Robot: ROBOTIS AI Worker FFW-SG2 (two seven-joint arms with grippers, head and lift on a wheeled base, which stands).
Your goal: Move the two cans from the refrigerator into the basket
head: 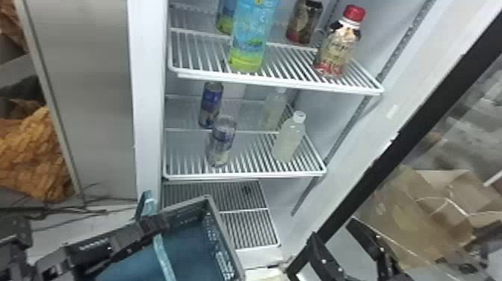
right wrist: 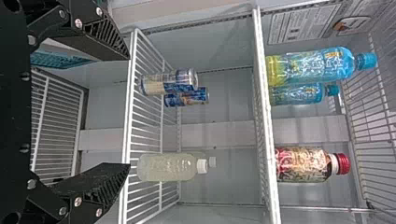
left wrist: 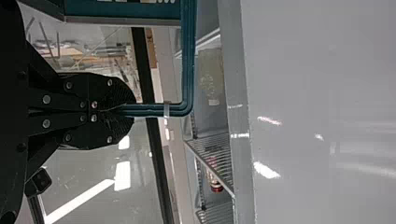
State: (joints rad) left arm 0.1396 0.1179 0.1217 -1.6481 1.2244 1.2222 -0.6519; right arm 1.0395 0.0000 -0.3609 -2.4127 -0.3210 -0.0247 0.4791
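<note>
Two blue-and-silver cans stand on the refrigerator's middle shelf: the front can point(head: 222, 144) near the shelf's front, the back can point(head: 211, 104) behind it to the left. In the right wrist view are the front can point(right wrist: 168, 82) and back can point(right wrist: 187, 97). My left gripper point(head: 155, 220) is at the teal basket point(head: 186, 246), below and in front of the shelf; in its wrist view the left gripper point(left wrist: 127, 110) is shut on the basket handle point(left wrist: 187, 65). My right gripper point(head: 332, 228), low on the right, has its fingers apart; in its wrist view the right gripper point(right wrist: 129, 111) faces the shelves.
Clear bottles point(head: 288, 138) share the middle shelf point(head: 246, 173), right of the cans. The upper shelf point(head: 284, 83) holds blue bottles point(head: 251, 37), a red-capped bottle point(head: 338, 46) and a dark container point(head: 304, 21). The open door's black frame point(head: 396, 145) slants along the right.
</note>
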